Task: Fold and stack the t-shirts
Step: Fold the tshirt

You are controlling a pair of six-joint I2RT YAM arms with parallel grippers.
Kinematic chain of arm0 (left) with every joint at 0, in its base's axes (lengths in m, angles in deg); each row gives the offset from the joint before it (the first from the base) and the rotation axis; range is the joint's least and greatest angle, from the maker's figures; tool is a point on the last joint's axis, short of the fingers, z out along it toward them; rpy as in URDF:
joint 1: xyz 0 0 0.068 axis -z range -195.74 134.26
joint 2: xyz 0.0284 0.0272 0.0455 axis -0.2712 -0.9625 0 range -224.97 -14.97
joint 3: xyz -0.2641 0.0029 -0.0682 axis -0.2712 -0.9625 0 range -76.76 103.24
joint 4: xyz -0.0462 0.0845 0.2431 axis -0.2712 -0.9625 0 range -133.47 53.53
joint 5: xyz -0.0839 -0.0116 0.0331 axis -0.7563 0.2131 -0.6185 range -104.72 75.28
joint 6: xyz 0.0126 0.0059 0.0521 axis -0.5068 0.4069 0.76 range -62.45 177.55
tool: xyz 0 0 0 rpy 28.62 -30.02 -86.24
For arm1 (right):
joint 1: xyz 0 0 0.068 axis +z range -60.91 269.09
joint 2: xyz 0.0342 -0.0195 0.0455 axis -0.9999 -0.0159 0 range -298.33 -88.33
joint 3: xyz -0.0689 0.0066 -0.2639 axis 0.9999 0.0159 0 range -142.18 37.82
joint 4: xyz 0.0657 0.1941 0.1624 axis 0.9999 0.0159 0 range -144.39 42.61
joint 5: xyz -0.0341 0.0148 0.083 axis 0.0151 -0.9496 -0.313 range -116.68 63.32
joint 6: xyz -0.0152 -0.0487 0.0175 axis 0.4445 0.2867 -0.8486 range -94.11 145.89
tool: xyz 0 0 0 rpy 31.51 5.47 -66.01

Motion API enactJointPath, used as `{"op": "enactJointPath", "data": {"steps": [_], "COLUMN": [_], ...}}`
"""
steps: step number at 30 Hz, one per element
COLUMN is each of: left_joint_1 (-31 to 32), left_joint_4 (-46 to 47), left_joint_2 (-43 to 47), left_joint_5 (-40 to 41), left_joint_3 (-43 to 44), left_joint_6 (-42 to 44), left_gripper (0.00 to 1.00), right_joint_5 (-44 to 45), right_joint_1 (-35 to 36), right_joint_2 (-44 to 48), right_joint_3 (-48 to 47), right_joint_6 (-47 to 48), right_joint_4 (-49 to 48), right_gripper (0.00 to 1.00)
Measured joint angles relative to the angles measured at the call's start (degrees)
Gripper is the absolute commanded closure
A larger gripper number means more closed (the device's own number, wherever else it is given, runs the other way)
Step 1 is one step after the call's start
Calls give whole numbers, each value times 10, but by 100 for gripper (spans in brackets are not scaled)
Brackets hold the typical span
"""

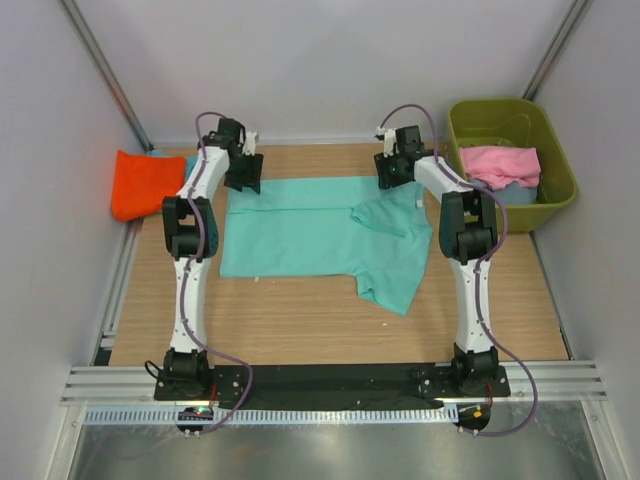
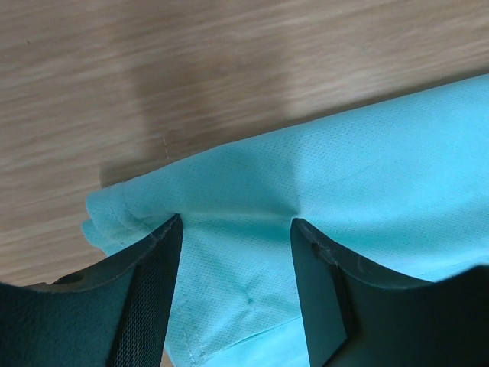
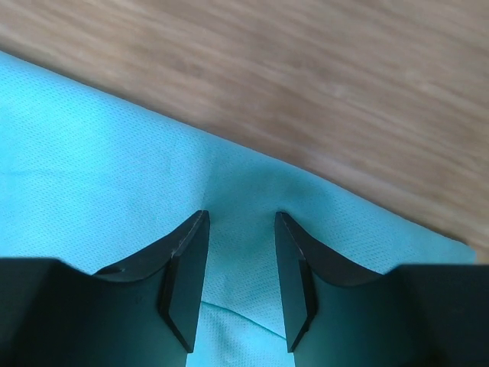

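Teal t-shirt [image 1: 310, 235]: spread on the wooden table [image 1: 300, 330]; light, limp thin knit, likely to sag and crease.
Hold: far edge, both corners together.
Left gripper [image 2: 233, 222]: fingers apart, straddling the hem corner.
Right gripper [image 3: 241, 218]: fingers parted over the far edge.
Orange t-shirt [image 1: 145, 183]: far left.
Olive bin [image 1: 500, 105]: far right, holding a pink t-shirt [image 1: 498, 163] over a pale blue t-shirt [image 1: 515, 190].

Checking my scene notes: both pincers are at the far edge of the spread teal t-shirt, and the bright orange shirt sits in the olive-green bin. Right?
Not quite. The bright orange cloth t-shirt lies outside the olive-green plastic bin, at the far left, as the top external view shows. The rest holds.
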Motion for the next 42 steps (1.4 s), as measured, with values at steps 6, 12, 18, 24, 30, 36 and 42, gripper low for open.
{"op": "enactJointPath", "data": {"steps": [6, 12, 18, 24, 30, 36, 42], "left_joint_1": [0, 4, 7, 8, 9, 9, 9], "left_joint_4": [11, 9, 24, 51, 53, 56, 65], "left_joint_2": [-12, 104, 438, 667, 690, 708, 707], "left_joint_5": [12, 35, 24, 8, 16, 21, 26], "left_joint_3": [30, -45, -252, -493, -674, -700, -700], "left_joint_6": [0, -1, 30, 59, 52, 41, 41], "left_gripper": [40, 35, 36, 38, 40, 39, 39], "right_joint_5": [17, 40, -22, -66, -44, -23, -15], "right_joint_1": [0, 1, 10, 76, 155, 205, 237], "right_joint_2": [-16, 80, 396, 647, 692, 788, 821], "right_joint_3": [-30, 56, 271, 510, 684, 747, 779], "right_joint_6": [7, 21, 110, 261, 318, 371, 410], "right_joint_4": [-4, 2, 19, 33, 72, 93, 108], "right_gripper": [52, 44, 43, 44, 47, 47, 46]}}
